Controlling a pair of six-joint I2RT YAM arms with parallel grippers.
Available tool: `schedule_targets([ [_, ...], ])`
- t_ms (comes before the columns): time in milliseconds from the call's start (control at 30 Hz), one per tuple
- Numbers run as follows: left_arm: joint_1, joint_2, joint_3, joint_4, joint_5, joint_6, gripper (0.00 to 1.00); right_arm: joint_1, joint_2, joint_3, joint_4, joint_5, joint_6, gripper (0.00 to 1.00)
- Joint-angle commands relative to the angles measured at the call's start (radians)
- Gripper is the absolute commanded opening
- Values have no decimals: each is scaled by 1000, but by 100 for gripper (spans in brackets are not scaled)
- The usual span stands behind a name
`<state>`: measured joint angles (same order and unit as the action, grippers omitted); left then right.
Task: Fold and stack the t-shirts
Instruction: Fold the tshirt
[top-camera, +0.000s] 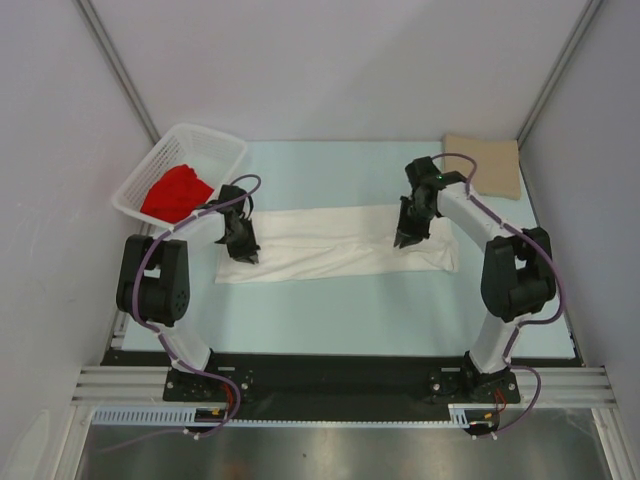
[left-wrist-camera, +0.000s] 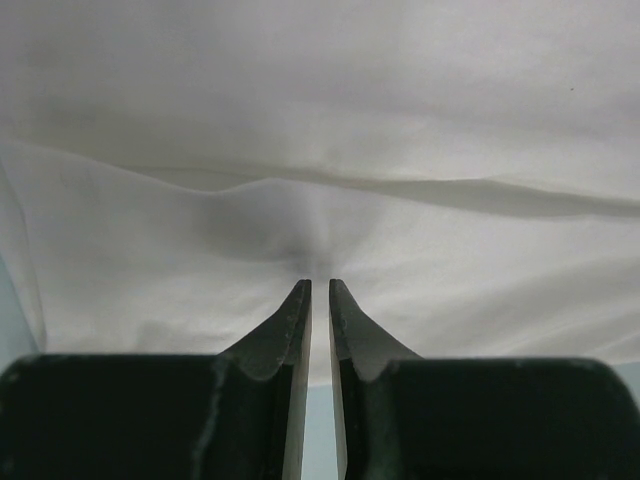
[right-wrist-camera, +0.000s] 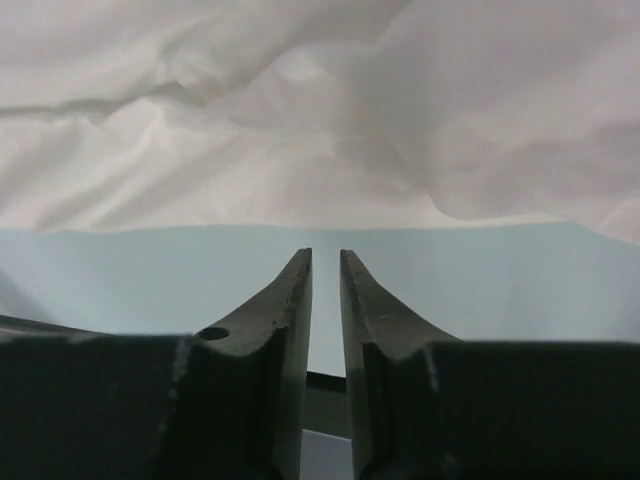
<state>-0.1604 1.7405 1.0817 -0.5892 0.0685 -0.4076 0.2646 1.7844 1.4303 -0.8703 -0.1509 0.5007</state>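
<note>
L jaws pinch white t-shirt (top-camera: 330, 245); R jaws slightly parted near its edge.

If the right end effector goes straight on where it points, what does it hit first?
Probably the edge of the white t-shirt just ahead, or the table before it; depth is unclear.

The white shirt (top-camera: 335, 243), a long wrinkled strip, lies flat right of the basket (top-camera: 222, 152); red shirt (top-camera: 176, 193) crumpled inside; tan rectangle (top-camera: 483, 165) far right.
</note>
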Motion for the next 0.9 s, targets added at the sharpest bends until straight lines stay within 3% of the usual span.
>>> schedule_targets([
  [0,5,-32,24,2,25,26,17,59,58,38,-67,63,-113,22],
  [167,5,-25,30,-3,30,29,17,114,133,74,-70,190,-191,35],
  [367,5,-29,18,-1,28,33,17,128,179,101,-76,272,-234,42],
  [867,9,-29,0,5,27,36,17,124,290,228,-84,258,-199,40],
])
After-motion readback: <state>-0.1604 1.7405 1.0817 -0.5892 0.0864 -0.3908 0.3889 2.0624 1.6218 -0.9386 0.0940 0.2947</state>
